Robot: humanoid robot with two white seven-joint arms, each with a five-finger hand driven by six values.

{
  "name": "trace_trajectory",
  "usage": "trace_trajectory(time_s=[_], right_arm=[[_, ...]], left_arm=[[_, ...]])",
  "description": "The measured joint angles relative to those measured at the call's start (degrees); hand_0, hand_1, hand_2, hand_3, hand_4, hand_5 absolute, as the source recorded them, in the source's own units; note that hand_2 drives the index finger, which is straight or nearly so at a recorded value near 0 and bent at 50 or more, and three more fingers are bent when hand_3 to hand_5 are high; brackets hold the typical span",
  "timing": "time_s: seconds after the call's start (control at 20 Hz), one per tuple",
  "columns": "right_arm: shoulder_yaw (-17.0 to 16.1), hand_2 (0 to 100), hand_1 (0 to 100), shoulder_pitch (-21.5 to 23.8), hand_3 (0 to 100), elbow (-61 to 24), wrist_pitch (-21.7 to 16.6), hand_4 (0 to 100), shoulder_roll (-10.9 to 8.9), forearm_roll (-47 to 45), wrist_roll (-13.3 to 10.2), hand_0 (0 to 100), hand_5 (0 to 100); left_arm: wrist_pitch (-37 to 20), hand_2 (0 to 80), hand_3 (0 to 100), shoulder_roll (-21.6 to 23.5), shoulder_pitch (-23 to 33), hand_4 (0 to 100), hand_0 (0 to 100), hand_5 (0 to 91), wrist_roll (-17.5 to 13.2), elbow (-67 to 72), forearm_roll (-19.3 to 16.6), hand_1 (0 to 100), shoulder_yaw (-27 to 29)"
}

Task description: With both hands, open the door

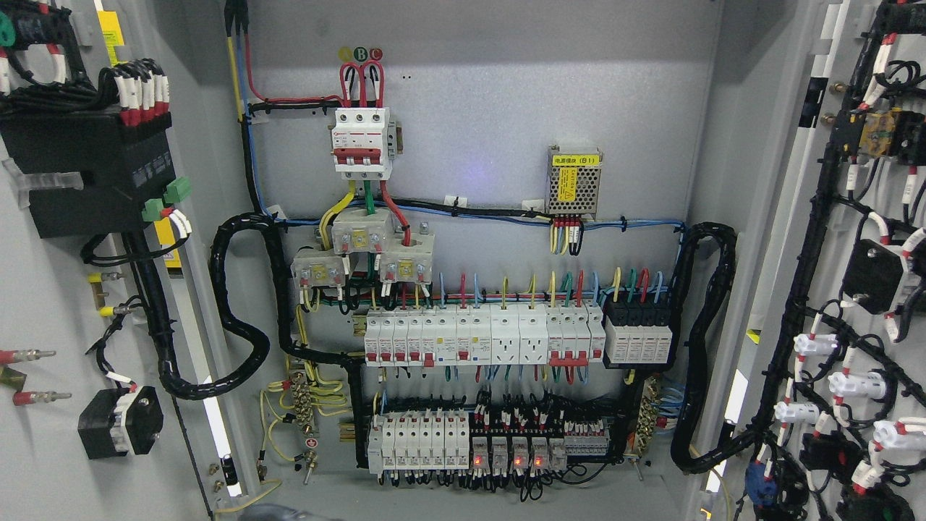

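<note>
A grey electrical cabinet stands with both doors swung wide. The left door [51,304] shows its inner face at the picture's left, carrying a black box [87,174] and wiring. The right door [817,239] shows its inner face at the right, with black cable bundles and white connectors [854,383]. Between them the back panel [492,130] is exposed, with a red-and-white main breaker [362,141], rows of white breakers [485,336] and relays with red lights [506,452]. Only a small part of one of my hands or arms appears at the bottom edge of the head view, left of centre.
Thick black cable looms [239,318] curve from the left door into the cabinet, and another loom [705,347] runs to the right door. A small perforated power supply [575,184] sits at the upper right of the panel. The cabinet floor edge [463,506] runs along the bottom.
</note>
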Motion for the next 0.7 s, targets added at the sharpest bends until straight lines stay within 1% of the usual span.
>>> trace_trajectory(time_s=[0.15,0.2,0.3,0.5,0.6,0.7], right_arm=[[-4.17,0,8,7.15,0,-3.14,-6.38,0,-3.58,0.09,-1.29,21,0],[-5.61,0,8,9.9,0,-4.19,-7.96,0,-4.65,0.12,-1.55,21,0],[-8.67,0,8,15.19,0,-6.46,-11.47,0,-6.42,0.16,-1.82,21,0],[-15.26,0,8,24.65,0,-10.8,-17.96,0,-9.19,0.16,-1.89,21,0],[-18.21,0,8,28.05,0,-12.72,-22.02,0,-10.35,0.15,-1.89,22,0],[-21.15,0,8,31.17,0,-14.43,-26.75,0,-11.69,0.13,-1.91,22,0]], left_arm=[[-3.91,0.0,0,1.51,4.22,0,0,0.0,0.03,-7.15,0.05,0,0.57],[-4.95,0.0,0,1.96,5.56,0,0,0.0,0.16,-9.71,0.05,0,1.04],[-6.74,0.0,0,2.78,7.57,0,0,0.0,0.3,-15.1,0.04,0,2.3],[-7.6,0.0,0,4.7,10.36,0,0,0.0,0.46,-26.72,-0.53,0,4.55],[-7.63,0.0,0,5.79,11.51,0,0,0.0,0.5,-33.16,-2.51,0,5.44],[-7.86,0.0,0,6.66,12.83,0,0,0.0,0.5,-39.67,-6.19,0,6.25]])
